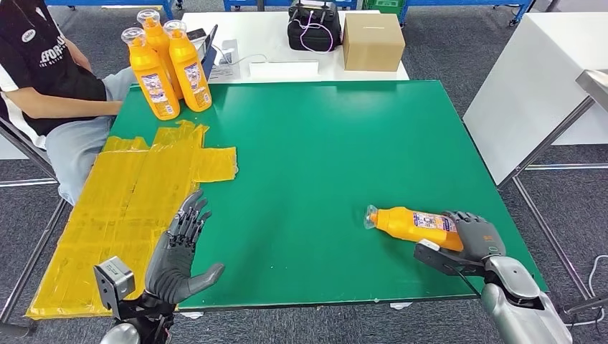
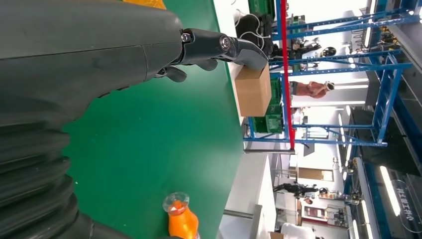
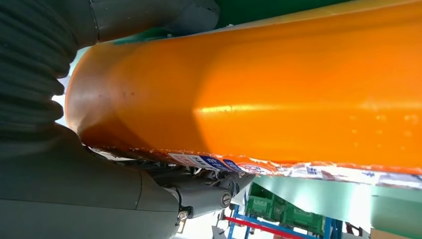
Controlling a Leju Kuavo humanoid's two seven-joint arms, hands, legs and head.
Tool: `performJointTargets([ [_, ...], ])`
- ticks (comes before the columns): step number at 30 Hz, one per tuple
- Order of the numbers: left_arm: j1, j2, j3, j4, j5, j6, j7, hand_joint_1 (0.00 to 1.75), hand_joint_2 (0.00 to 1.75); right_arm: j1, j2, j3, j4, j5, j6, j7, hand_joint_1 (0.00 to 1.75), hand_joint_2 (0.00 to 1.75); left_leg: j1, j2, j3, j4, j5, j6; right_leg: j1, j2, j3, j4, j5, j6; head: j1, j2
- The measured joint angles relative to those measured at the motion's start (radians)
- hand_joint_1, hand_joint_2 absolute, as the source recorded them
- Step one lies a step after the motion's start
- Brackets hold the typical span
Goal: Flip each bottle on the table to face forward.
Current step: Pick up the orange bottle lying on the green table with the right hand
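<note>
Gripping the base end of a lying orange bottle [image 1: 412, 224], the robot's right hand [image 1: 477, 235] has its dark fingers wrapped over the bottle's body near the table's [image 1: 323, 158] near right corner. The bottle lies on its side on the green top, its clear cap pointing away from the hand toward the robot's left, its printed label partly turned up and just beyond the fingers.

From the right wrist view the same bottle [image 3: 278, 94] shows as a broad orange flank pressed against the hand [image 3: 74, 194], with the torn edge of the label running along the side next to a dark finger; the cap end is out of that frame.

Across the table, well apart from the held bottle, the left hand [image 1: 181, 254] hovers over the near left part of the green top with fingers spread and nothing in it. Just beyond it on its outer side lies a patch of yellow tape [image 1: 136, 201] covering the table's left edge. The left wrist view looks past that hand [image 2: 99, 55] along the green top and catches the capped neck of the lying bottle [image 2: 179, 216].

Farther off from the left hand, at the far left corner, three upright orange bottles [image 1: 168, 68] stand touching in a cluster. A seated person [image 1: 50, 79] rests an arm beside them. Behind the green table, a white table carries a cardboard box [image 1: 373, 41] and a black bag [image 1: 314, 27].
</note>
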State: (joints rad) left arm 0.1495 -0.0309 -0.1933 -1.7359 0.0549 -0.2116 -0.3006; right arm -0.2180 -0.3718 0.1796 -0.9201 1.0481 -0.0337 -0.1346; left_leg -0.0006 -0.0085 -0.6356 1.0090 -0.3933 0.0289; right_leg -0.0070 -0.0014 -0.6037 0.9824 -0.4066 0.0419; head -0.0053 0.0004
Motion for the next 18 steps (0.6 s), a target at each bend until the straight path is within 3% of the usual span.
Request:
performJointTargets([
  [12, 0.000, 0.000, -0.012, 0.006, -0.036, 0.010, 0.023, 0.00, 1.75, -0.006, 0.025, 0.065, -0.015, 0.095, -0.127, 0.093, 1.75, 1.75, 0.000, 0.002, 0.003, 0.000, 0.003, 0.000, 0.000, 0.002, 0.013, 0.000, 0.004, -0.001, 0.000, 0.000],
  [15, 0.000, 0.000, -0.028, 0.006, -0.072, 0.014, 0.036, 0.00, 1.75, 0.038, 0.076, 0.048, -0.093, 0.017, -0.200, 0.060, 1.75, 1.75, 0.001, 0.002, 0.000, 0.000, 0.004, -0.001, 0.001, 0.002, 0.012, 0.000, 0.004, -0.001, 0.000, 0.000],
  [18, -0.005, 0.000, -0.056, 0.007, -0.104, 0.029, 0.049, 0.00, 1.75, 0.099, 0.168, 0.022, -0.227, -0.131, -0.247, -0.002, 1.75, 1.75, 0.002, 0.001, -0.004, 0.000, 0.004, -0.002, 0.003, 0.002, 0.007, 0.001, 0.004, -0.002, -0.001, 0.000],
])
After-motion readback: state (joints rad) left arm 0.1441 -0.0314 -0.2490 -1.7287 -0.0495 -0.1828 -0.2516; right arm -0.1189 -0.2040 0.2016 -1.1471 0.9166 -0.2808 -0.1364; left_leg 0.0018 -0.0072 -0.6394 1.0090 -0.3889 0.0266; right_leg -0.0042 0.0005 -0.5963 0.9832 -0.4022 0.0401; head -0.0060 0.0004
